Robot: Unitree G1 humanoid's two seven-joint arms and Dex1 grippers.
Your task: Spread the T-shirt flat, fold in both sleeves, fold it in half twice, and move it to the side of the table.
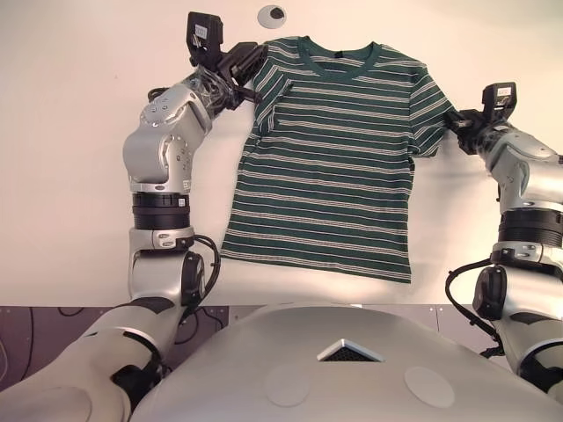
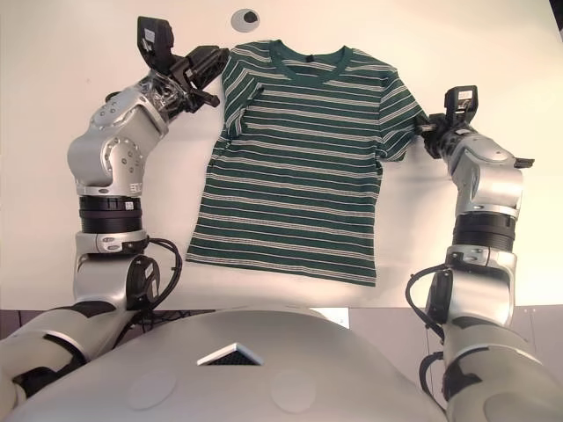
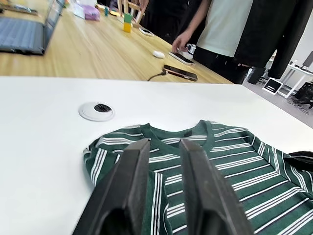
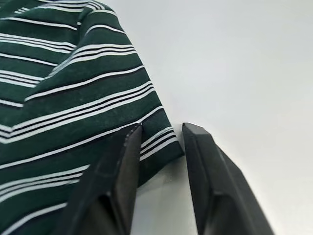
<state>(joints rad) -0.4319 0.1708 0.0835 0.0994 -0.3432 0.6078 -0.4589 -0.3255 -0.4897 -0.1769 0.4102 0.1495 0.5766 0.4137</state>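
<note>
A green T-shirt (image 1: 334,149) with white stripes lies face up on the white table (image 1: 62,220), collar at the far side. Its sleeve on my left is folded in over the chest; the sleeve on my right (image 4: 63,98) still sticks out. My left gripper (image 1: 255,75) hovers open at the shirt's left shoulder, and in the left wrist view its fingers (image 3: 132,171) stand apart over the striped cloth (image 3: 234,161). My right gripper (image 1: 450,119) is open at the right sleeve's end, its fingertips (image 4: 132,142) straddling the corner of the hem.
A round cable grommet (image 1: 272,14) sits in the table just beyond the collar. The table's near edge (image 1: 88,303) runs close below the shirt's hem. Behind it stands a wooden table (image 3: 73,54) with a laptop, phones and people.
</note>
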